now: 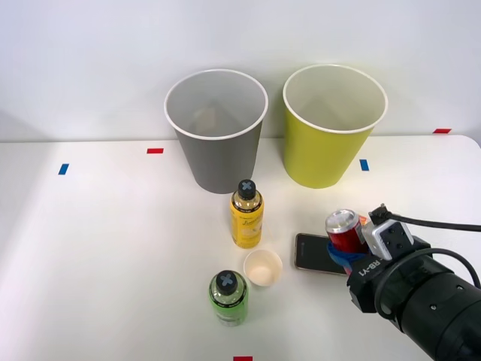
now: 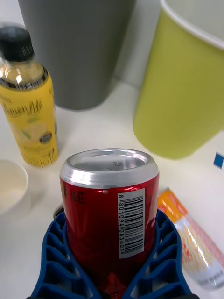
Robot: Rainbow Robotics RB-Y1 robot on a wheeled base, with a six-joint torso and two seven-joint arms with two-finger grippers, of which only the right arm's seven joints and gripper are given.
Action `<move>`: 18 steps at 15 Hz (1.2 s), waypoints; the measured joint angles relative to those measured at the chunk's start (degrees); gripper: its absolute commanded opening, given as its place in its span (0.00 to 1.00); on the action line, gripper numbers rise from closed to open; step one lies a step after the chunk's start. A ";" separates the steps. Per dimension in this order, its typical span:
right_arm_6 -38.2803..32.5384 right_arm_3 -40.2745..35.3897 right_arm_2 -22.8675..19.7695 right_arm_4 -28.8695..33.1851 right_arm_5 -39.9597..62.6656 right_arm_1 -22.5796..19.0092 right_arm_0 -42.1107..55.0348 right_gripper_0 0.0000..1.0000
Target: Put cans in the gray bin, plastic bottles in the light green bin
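Note:
My right gripper (image 1: 344, 253) (image 2: 110, 245) is shut on the red can (image 1: 343, 229) (image 2: 110, 205), which stands upright between the blue fingers (image 2: 53, 247). Close beside it, the orange-and-white packet (image 2: 198, 243) lies on the table. The yellow bottle (image 1: 246, 215) (image 2: 30, 117) stands in front of the gray bin (image 1: 216, 147) (image 2: 74, 51). The green bottle (image 1: 228, 298) stands nearer the table's front edge. The light green bin (image 1: 331, 143) (image 2: 186, 93) stands to the right of the gray one, beyond the gripper.
A small cream paper cup (image 1: 263, 267) (image 2: 11, 187) sits between the two bottles. A black phone (image 1: 316, 253) lies flat just left of the gripper. Red and blue tape marks (image 1: 155, 150) dot the white table (image 1: 113, 248).

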 measured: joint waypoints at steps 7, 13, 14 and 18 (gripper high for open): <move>-0.59 9.34 -1.50 -0.58 -30.04 6.93 2.30 0.00; -2.08 9.51 -3.62 -8.23 -31.39 10.36 -6.90 0.00; -2.17 9.52 -3.62 -8.69 -30.50 10.78 -9.07 0.00; -2.66 13.08 -1.55 -11.55 -27.75 12.84 -20.23 0.00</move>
